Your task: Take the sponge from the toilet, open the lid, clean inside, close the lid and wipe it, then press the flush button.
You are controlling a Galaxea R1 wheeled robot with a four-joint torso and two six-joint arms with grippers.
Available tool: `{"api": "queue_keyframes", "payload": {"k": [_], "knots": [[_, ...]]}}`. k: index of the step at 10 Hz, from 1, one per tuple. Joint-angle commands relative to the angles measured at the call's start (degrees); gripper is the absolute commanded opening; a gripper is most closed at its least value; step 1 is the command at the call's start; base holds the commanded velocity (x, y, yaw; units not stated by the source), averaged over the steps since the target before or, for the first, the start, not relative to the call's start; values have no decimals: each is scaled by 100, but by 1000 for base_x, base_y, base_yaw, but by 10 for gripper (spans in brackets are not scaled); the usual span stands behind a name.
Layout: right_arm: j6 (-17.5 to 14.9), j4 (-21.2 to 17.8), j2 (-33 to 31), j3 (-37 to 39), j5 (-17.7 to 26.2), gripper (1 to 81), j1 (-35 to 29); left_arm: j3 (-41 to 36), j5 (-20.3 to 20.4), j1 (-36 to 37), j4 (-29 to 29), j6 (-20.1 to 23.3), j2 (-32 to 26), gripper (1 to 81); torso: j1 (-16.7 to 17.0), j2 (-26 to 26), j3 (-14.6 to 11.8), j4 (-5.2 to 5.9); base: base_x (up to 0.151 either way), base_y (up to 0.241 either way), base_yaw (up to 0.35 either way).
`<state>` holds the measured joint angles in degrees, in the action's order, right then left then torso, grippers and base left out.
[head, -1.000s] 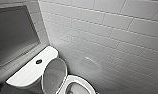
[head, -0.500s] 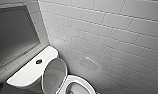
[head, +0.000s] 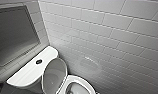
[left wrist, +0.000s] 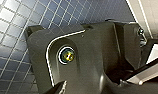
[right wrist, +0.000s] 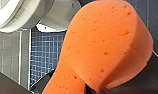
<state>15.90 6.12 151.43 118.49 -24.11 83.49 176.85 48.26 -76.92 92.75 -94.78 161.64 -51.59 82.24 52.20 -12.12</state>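
You're pinching the sponge (right wrist: pixel 102 50) in your right gripper (right wrist: pixel 91 88), hanging it near the toilet (head: pixel 27 75). I'm guessing that's for scrubbing the bowl, since the lid (head: pixel 53 75) is standing open against the cistern. Left gripper: can't tell.

Head view: from high up, facing forward and down onto the toilet (head: pixel 32 72) and its raised lid (head: pixel 53 75), close against the white tiled wall (head: pixel 107 37). Left wrist view: aimed down past the robot's own dark plate (left wrist: pixel 95 57) at the blue mosaic floor (left wrist: pixel 10 30). Right wrist view: pressed very near the sponge (right wrist: pixel 102 50), looking down past the toilet at the floor. Shared: blue floor in both wrist views; toilet in head and right wrist views.
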Motion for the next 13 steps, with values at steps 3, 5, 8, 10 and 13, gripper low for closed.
{"api": "queue_keyframes", "payload": {"k": [3, 5, 8, 10, 13], "knots": [[-16, 214, 118, 410, 434, 10, 32, 140, -941, 94, 648, 232, 344, 811, 561, -870, -282, 0, 0, 0, 0], [-16, 223, 258, 629, 434, 10, 93, 131, -1178, 50, 815, 232, 501, 811, 767, -1200, -625, 0, 0, 0, 0], [-16, 267, 478, 999, 434, 10, 155, 131, -1689, -29, 833, 223, 677, 811, 1130, -1758, -1173, 0, 0, 0, 0], [-16, 285, 478, 991, 434, 10, 147, 131, -1715, -29, 833, 241, 739, 811, 1383, -2141, -1367, 486, 0, 0, 0], [-16, 285, 514, 1043, 434, 10, 147, 131, -1870, -64, 833, 276, 844, 811, 1717, -2659, -1623, 864, 0, 0, 0]]}}
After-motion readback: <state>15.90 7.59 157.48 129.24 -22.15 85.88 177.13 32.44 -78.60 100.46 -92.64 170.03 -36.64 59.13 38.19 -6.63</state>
